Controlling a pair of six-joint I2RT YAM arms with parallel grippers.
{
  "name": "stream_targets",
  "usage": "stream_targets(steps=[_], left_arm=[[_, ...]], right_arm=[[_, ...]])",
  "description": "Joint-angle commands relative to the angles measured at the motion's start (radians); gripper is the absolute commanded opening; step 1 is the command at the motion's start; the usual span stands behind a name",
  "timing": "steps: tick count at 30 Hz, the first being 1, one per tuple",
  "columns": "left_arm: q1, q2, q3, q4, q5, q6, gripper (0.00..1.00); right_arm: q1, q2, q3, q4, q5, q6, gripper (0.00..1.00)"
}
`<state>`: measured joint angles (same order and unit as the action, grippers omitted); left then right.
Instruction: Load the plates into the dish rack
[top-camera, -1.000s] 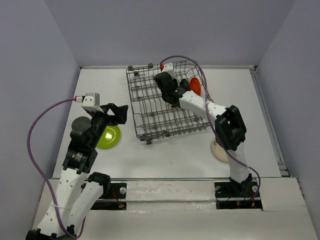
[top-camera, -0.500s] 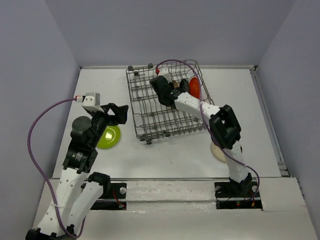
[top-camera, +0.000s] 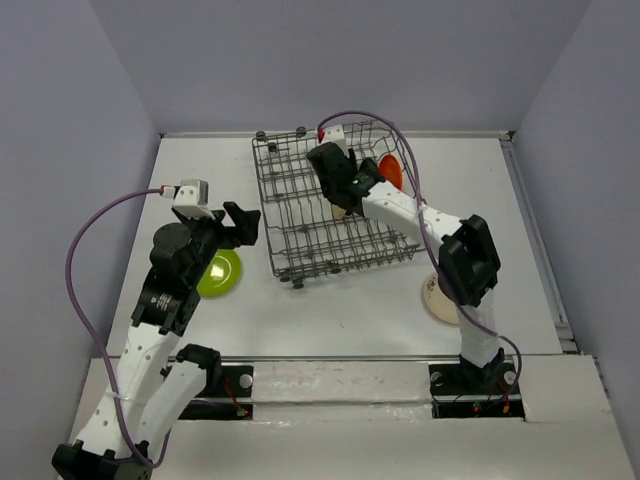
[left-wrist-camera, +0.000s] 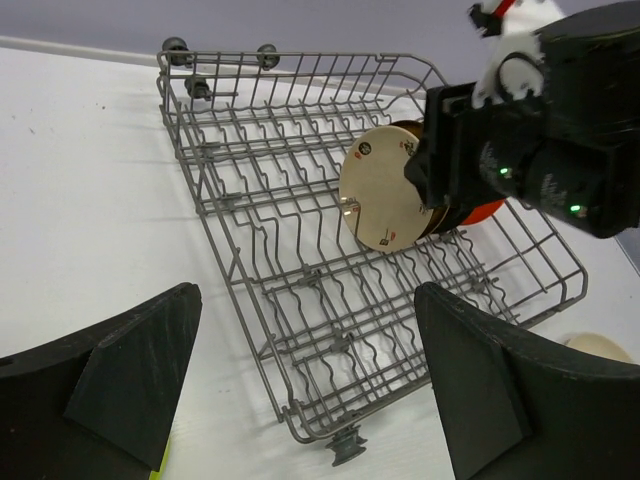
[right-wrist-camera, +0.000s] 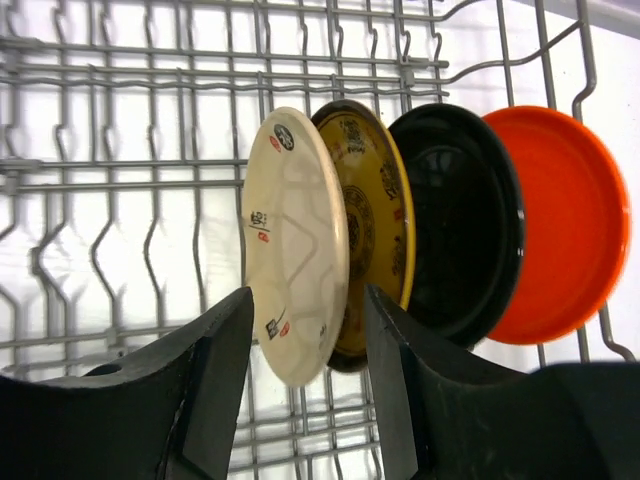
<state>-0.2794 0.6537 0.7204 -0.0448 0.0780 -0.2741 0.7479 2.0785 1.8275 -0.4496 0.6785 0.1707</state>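
The left gripper (top-camera: 243, 222) is held wide open near the flat lime green round plate (top-camera: 222, 272), presumably for pickup. In the grey wire dish rack (top-camera: 290, 200), a cream marked plate (right-wrist-camera: 295, 250) is stood between tines beside the brown-patterned plate (right-wrist-camera: 375, 210), black plate (right-wrist-camera: 455, 220) and orange plate (right-wrist-camera: 560, 230). The right gripper (right-wrist-camera: 305, 300) is seen with jaws parted around the cream one, unclamped.

Right end effector (right-wrist-camera: 308, 305), jaws now apart around the cream plate (right-wrist-camera: 290, 230), formerly tight.

My right claw (right-wrist-camera: 307, 320) has matt black plastic fingers (right-wrist-camera: 210, 390). Between them the cream plate (right-wrist-camera: 295, 250) looks smooth and hard. Right of my claw, the black plate (right-wrist-camera: 460, 230) shines a little. The rack (right-wrist-camera: 120, 163) is thin grey metal wire.
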Motion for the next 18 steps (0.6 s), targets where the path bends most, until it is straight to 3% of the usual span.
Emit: stream_targets(steps=[1,7,12,18], left_arm=[[0.014,0.007,0.005,0.033,0.011,0.003,0.99],[0.032,0.003,0.008,0.031,-0.006,-0.001,0.99],[0.042,0.021,0.024,-0.047,-0.243,0.007,0.98],[0.049,0.107,0.039,-0.163,-0.310,-0.103,0.97]], right_arm=[[0.019,-0.162,-0.028,0.015,-0.091,0.036,0.54],[0.096,-0.317,-0.180,0.118,-0.275,0.085,0.53],[0.217,-0.366,-0.280,0.250,-0.387,0.122,0.51],[0.226,-0.475,-0.396,0.296,-0.514,0.121,0.50]])
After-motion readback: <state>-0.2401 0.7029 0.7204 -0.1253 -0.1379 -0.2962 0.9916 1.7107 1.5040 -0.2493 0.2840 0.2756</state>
